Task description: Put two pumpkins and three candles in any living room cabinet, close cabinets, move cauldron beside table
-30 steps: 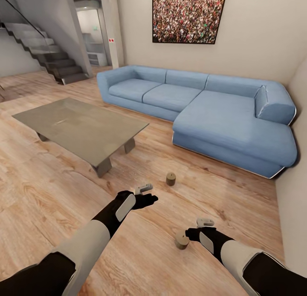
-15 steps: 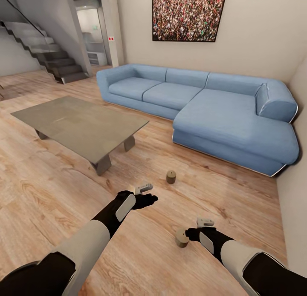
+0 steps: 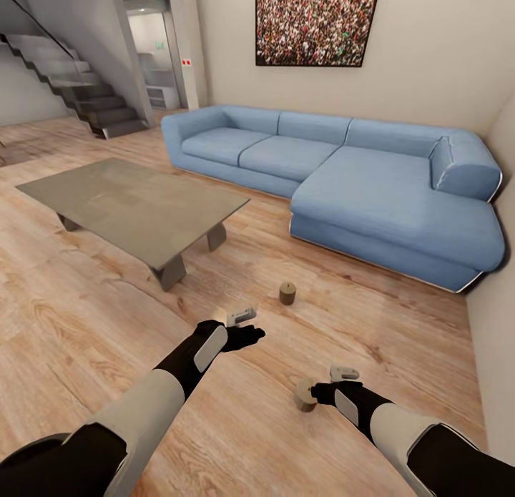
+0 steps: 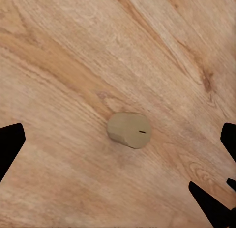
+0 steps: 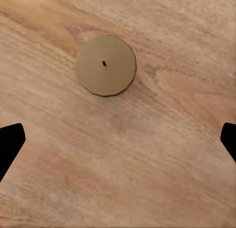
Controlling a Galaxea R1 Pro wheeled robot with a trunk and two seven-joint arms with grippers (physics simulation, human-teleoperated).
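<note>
- Hovering both arms over the floor [image 3: 86, 325], I'm at the candle-gathering step; no pumpkin, cauldron or cabinet is in sight from here.
- Right gripper [image 3: 323, 390] is spread wide with nothing in it: in its wrist view the two dark fingertips [image 5: 10, 144] sit at opposite edges, and the near candle [image 5: 105, 65] stands upright on the boards ahead of them, seen top-down with its wick dot. In the head view that candle [image 3: 306, 395] sits just beside the gripper, towards my left arm.
- Left gripper [image 3: 247, 327] is likewise spread and empty. The far candle [image 3: 287, 293] stands out beyond it and a little towards my right; the left wrist view shows only the near candle, by the right gripper's fingers (seen at a slant).
- Next move, as I judge it: shift the right gripper until the near candle is centred between the fingers, lower, then close on its sides. It's stubby, so a clumsy nudge might tip it and set it rolling.
- Surface is pale wood planking with strong grain, level and bare around both candles.
- Room: the table [image 3: 136, 207] lies out past my left gripper, a blue sofa [image 3: 343, 179] runs along the far wall under a framed picture [image 3: 315, 25], and stairs [image 3: 86, 96] rise at the far left.
</note>
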